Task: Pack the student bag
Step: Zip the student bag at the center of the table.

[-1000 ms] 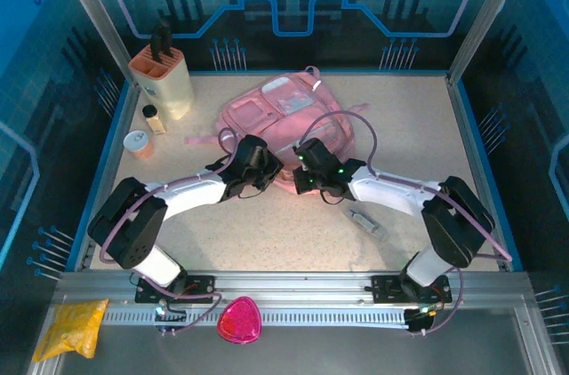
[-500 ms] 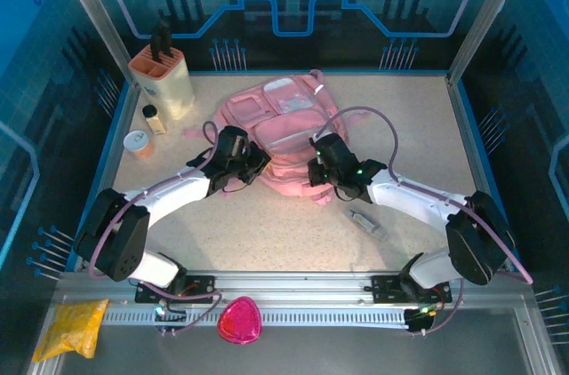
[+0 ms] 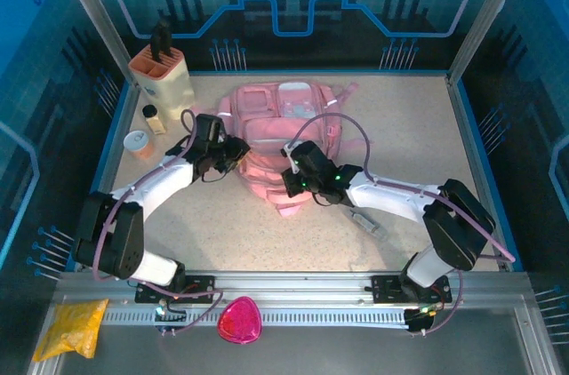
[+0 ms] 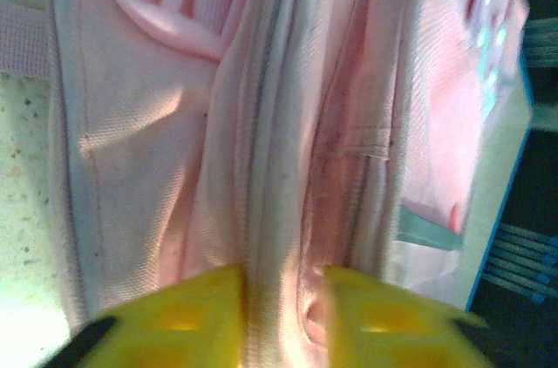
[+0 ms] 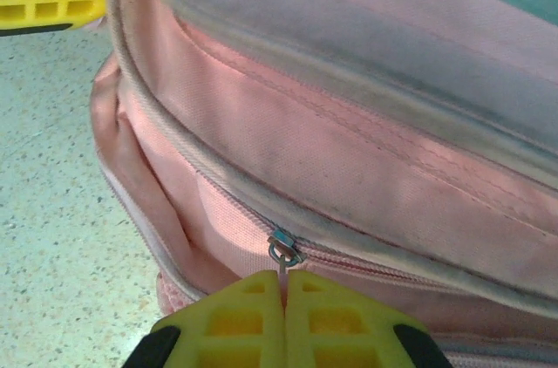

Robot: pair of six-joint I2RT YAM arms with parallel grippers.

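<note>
Two claws work at the pink backpack (image 3: 293,117), which lies mid-table (image 3: 427,126), toward the back. The left claw (image 3: 233,151) is at the backpack's left side. In its wrist view, the yellow fingers (image 4: 192,320) stand a little apart with a zip seam of the backpack running between them. You cannot tell whether they press the cloth. The right claw (image 3: 289,181) sits at the near edge, closed tight, its tips pinching the zip pull (image 5: 283,253).

Around the work, a knife block (image 3: 164,73), a small bottle (image 3: 153,117) and a cup (image 3: 138,142) stand back left, near the left arm. A grey item (image 3: 366,219) lies just beside the right forearm. A yellow packet (image 3: 71,326) and a magenta pouch (image 3: 240,320) rest on the front rail, well apart from the backpack.

Compared with one second ago, the backpack has turned square to the back wall. Both claws have moved with it, the left one farther back and left.
</note>
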